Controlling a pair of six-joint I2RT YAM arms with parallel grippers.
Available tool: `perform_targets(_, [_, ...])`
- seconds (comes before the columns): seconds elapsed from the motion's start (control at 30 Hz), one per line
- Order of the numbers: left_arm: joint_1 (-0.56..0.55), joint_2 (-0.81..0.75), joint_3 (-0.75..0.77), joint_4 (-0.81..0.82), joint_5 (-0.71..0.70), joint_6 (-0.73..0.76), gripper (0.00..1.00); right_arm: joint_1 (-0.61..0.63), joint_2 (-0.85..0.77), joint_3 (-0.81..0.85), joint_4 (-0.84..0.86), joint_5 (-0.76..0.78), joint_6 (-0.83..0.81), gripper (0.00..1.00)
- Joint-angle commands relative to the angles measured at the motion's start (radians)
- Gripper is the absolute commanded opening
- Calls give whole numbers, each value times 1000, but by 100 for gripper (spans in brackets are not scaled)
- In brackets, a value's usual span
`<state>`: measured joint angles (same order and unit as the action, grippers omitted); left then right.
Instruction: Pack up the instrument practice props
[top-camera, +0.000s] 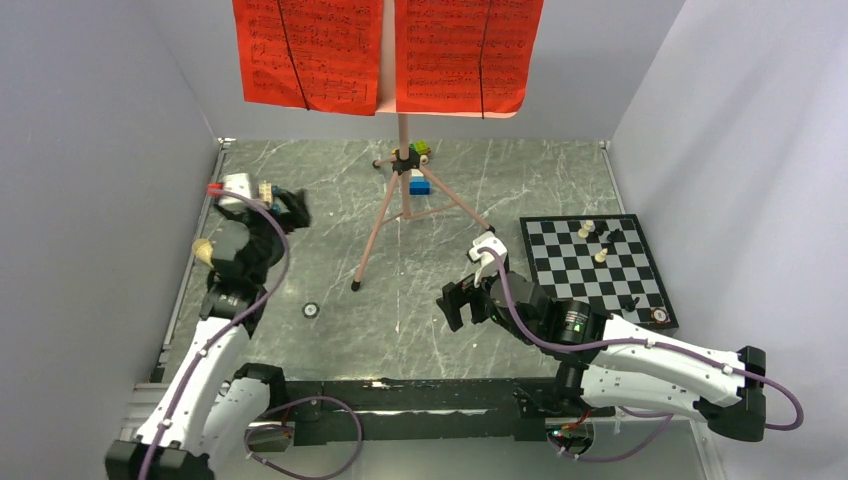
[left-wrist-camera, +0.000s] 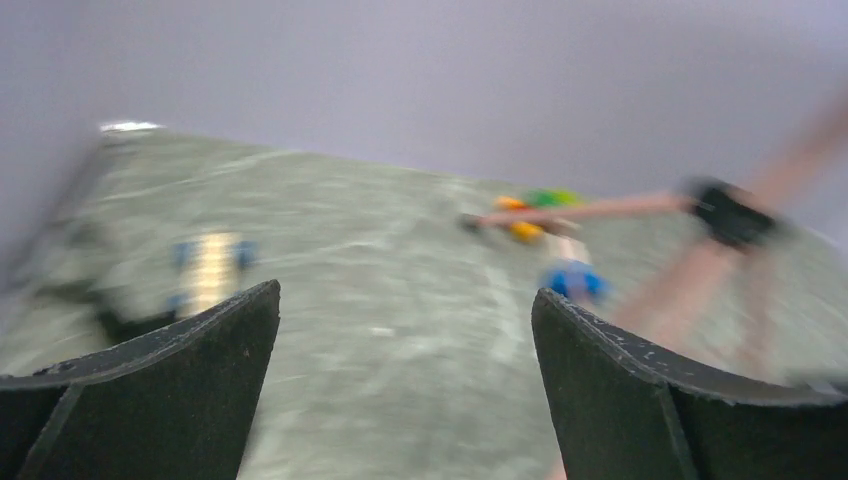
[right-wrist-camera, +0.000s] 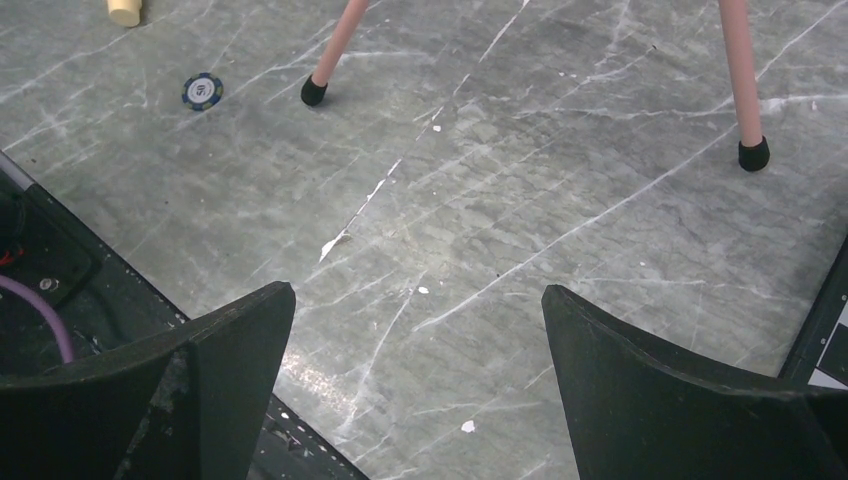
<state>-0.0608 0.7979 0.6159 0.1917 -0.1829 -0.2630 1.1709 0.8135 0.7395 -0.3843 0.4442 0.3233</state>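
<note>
Music stand (top-camera: 404, 140) rises just up-frame of the right gripper (top-camera: 452, 305), whose fingers are spread and empty; it sits nearer than the left gripper (top-camera: 292, 208), likewise splayed, holding nothing. Thin pink tubular pole upright mid-frame, rubber-tipped tripod legs splayed; matte red sheet-music pages (top-camera: 308, 50) top the frame.

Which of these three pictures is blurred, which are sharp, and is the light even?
Left wrist view: strongly smeared; the toy blocks and pink stand leg are streaks, only the black fingers are crisp. Right wrist view: sharp; the veins of the table and the poker chip are clear. Top external view: sharp, evenly lit, no strong glare.
</note>
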Motion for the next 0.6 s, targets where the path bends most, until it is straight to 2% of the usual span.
perform_targets(0.0, [-225,41,-50,145,235,28,99,-5,12,52,-1,9,16,100])
perform_targets(0.17, [-350,244,-34,200,315,61,90,-8,27,49,-14,-1,64,100])
perform_targets(0.37, [-362,438,-13,249,319,28,77,-7,21,60,-45,22,83,100])
perform_targets(0.57, [-430,535,4,221,255,78,74,-7,48,81,-46,33,73,100])
